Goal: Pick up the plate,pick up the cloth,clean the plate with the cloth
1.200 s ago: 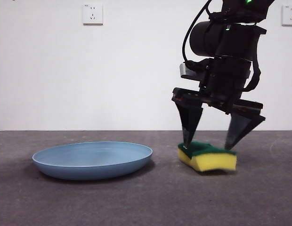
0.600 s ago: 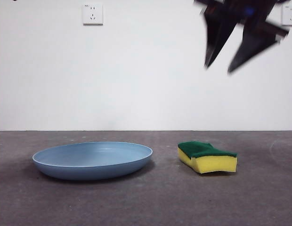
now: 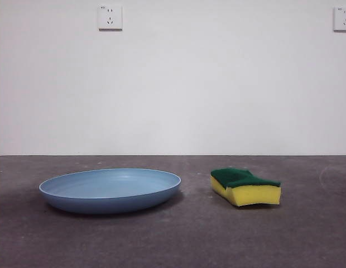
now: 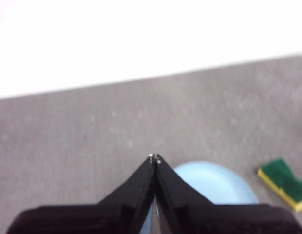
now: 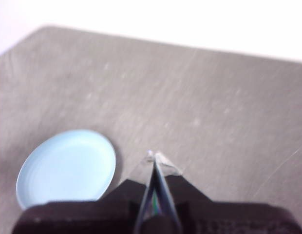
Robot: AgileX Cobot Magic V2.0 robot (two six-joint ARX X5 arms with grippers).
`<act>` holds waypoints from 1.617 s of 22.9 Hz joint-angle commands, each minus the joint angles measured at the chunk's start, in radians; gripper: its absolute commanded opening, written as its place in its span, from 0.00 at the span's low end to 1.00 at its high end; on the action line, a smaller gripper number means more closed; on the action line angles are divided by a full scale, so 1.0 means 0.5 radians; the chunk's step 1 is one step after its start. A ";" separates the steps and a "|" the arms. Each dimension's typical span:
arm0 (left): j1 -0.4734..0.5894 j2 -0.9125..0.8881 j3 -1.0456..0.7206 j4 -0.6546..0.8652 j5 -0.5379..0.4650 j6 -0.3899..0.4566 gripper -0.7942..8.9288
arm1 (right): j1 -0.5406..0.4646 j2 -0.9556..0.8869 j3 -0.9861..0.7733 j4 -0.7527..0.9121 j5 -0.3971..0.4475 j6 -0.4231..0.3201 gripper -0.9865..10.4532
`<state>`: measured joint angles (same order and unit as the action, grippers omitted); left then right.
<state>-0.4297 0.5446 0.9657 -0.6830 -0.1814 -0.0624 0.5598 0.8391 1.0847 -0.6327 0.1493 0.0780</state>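
The light-blue plate (image 3: 109, 190) lies flat on the dark table, left of centre. The cloth, a yellow sponge with a green top (image 3: 245, 187), lies on the table to the plate's right, apart from it. No gripper shows in the front view. My left gripper (image 4: 154, 157) is shut and empty, high above the table, with the plate (image 4: 217, 183) and the sponge (image 4: 285, 183) far below it. My right gripper (image 5: 153, 155) is shut and empty, also high up. The plate (image 5: 68, 165) shows beside its jaws. The sponge is almost wholly hidden behind them.
A white wall with two sockets (image 3: 109, 17) stands behind the table. The table's back edge (image 3: 173, 155) runs behind both things. A cut corner of the table (image 5: 24, 44) shows in the right wrist view.
The right gripper stood open over the sponge one second ago. It has since risen out of the front view without it. The sponge and the plate have stayed in place.
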 commanded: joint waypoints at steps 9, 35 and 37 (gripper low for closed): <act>-0.006 -0.327 -0.596 0.391 0.132 -0.381 0.08 | 0.114 -0.418 -0.568 0.117 0.179 0.089 0.08; 0.243 -0.283 -0.700 0.501 -0.041 -0.125 0.08 | 0.111 -0.423 -0.568 -0.018 0.237 0.089 0.09; 0.333 -0.330 -0.811 0.626 -0.041 -0.117 0.08 | 0.111 -0.423 -0.568 -0.018 0.237 0.089 0.09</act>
<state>-0.2825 0.3874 0.5953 -0.3862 -0.1997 -0.1436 0.6151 0.6296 0.8074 -0.6468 0.2638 0.1131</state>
